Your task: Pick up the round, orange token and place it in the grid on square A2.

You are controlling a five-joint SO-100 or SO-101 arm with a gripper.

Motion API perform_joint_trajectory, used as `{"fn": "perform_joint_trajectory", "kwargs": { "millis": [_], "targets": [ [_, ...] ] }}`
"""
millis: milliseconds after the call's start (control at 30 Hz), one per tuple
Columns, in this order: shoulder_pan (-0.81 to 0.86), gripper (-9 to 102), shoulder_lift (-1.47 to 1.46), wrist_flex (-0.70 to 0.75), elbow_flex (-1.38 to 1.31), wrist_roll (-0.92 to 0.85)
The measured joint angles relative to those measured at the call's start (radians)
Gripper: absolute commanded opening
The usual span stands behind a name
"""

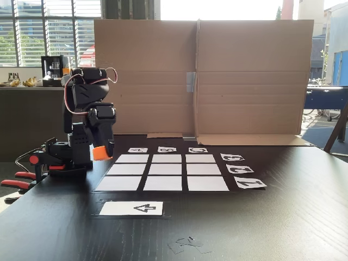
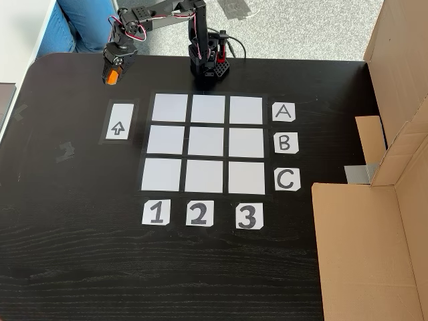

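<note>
Nearest the camera in a fixed view, the dark table (image 1: 283, 228) carries a white strip with a black arrow (image 1: 131, 207), and behind it lies the grid (image 1: 166, 173) of nine white paper cells. Labels A, B, C sit along its far edge and 3, 2, 1 down its right side in that view. From above, in a fixed view, the grid (image 2: 204, 142) has A, B, C on its right and 1, 2, 3 along its lower edge, with the arrow strip (image 2: 118, 122) just left of it.

Square A2 (image 2: 208, 110) is the middle cell of the top row in that picture, bare white; seen from the front, square A2 (image 1: 125, 169) is the middle cell of the left column.

Left of the grid stands the black arm (image 1: 87, 117), folded, its fingers (image 1: 101, 153) pointing down with an orange piece at the tip. In the view from above the fingers (image 2: 112, 74) hang over the table beyond the arrow strip, apart from the grid. That orange is the token (image 2: 111, 76) clenched between them, not part of the arm, and they are closed on it.

A cardboard screen (image 1: 250, 76) stands behind the grid
</note>
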Motion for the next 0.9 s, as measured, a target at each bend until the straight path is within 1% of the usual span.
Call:
{"fn": "perform_joint_trajectory", "kwargs": {
  "millis": [200,267,467,900],
  "targets": [
    [-0.066,0,0.161,0.0,0.091,-0.293],
    [-0.087,0,0.216,0.0,0.13,-0.35],
    [-0.158,0,0.337,0.0,0.219,-0.46],
    [-0.365,0,0.502,0.0,0.301,-0.676]
  ]
}}
